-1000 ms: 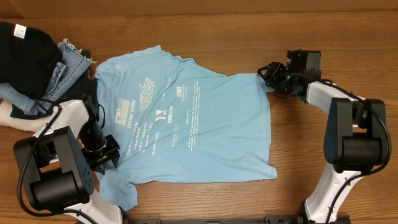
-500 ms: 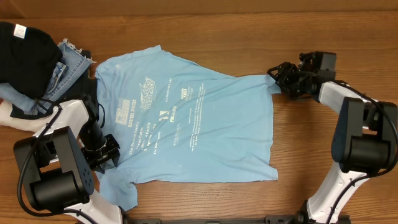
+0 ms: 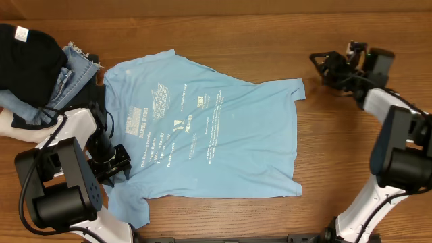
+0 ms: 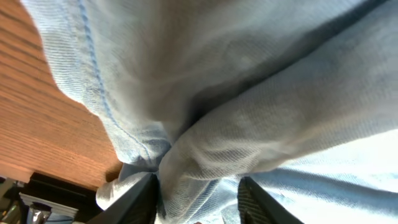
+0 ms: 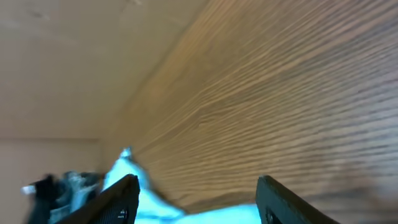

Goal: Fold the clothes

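While your left gripper (image 4: 196, 198) stands part open around the T-shirt (image 3: 216, 135) at its sleeve, the right gripper (image 3: 324, 67) hangs wide and empty; flattening looks done; next, regrip an edge to fold.

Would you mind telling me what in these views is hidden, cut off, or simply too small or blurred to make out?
- Overhead: the white print on the T-shirt is too small to read.
- Overhead: the left arm covers the shirt's edge by the left gripper.
- Left wrist: bunched cloth lies between the parted fingers, which are cut by the bottom edge.
- Right wrist: blurred; the T-shirt is a pale sliver at the bottom edge.
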Controlling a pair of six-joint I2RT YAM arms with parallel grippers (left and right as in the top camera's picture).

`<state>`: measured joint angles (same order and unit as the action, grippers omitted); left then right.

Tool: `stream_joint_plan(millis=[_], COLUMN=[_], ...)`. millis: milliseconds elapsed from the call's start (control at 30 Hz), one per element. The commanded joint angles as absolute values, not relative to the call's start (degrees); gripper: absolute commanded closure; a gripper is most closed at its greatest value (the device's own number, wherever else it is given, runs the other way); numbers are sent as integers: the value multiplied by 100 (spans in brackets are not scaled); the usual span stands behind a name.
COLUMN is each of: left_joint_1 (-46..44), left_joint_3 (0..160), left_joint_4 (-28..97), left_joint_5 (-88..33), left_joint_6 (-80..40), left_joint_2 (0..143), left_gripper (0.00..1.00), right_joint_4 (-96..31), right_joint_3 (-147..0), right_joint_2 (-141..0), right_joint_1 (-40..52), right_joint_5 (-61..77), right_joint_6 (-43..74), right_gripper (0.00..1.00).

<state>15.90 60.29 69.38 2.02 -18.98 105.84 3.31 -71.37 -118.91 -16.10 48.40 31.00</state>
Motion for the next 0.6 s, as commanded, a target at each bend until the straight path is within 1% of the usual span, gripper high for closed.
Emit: stream_joint_plan(millis=[0, 33, 67, 100, 200, 267, 333, 367, 400, 433, 467, 500, 533, 567], left_joint_1=[1610, 1610, 1605, 1579, 1219, 845, 473, 327, 246, 196, 189, 189, 189, 189], left_joint_3=[6283, 6451, 6740, 7039, 8215, 8958, 9671, 9974, 10208, 10396, 10464, 10479, 10479, 10479], left_joint_4=[6941, 6967, 7019, 7144, 7575, 7577, 7537, 7491, 7459, 7494, 7507, 7526, 7609, 7684], left_joint_5=[-405, -718, -1146, -1398, -1492, -1490, -1474, -1444, -1455, -1503, -1500, -1500, -1466, -1466], left_joint_6=[-1424, -1245, -869, -545, -54, 62, 132, 132, 126, 110, 115, 132, 130, 130], left_joint_2=[10486, 10486, 10486, 10484, 10178, 9756, 9310, 9078, 8890, 8676, 8497, 8285, 8149, 8064], left_gripper=[57, 57, 61, 67, 65, 63, 61, 55, 44, 5, 0, 9, 12, 16], right_joint_4=[-751, -1105, -1229, -1247, -1402, -1837, -2327, -2462, -2517, -2617, -2803, -3186, -3649, -4005], right_joint_3=[-7264, -7264, -7266, -7273, -7273, -7273, -7273, -7273, -7273, -7273, -7273, -7273, -7273, -7273], right_joint_2=[-11891, -11891, -11887, -11850, -11183, -10274, -9251, -8785, -8416, -8138, -7920, -7787, -7756, -7758], right_joint_1=[-1527, -1470, -1417, -1409, -1411, -1343, -1223, -1184, -1177, -1179, -1199, -1201, -1199, -1173], right_joint_5=[5859, 5758, 5610, 5603, 5334, 4488, 3330, 3085, 3133, 3345, 3575, 3607, 3605, 3603], right_joint_6=[3048, 2840, 2659, 2602, 2023, 1525, 1321, 1326, 1347, 1347, 1350, 1354, 1358, 1389], right_gripper=[36, 39, 40, 41, 41, 41, 34, 21, 0, 0, 0, 30, 51, 62])
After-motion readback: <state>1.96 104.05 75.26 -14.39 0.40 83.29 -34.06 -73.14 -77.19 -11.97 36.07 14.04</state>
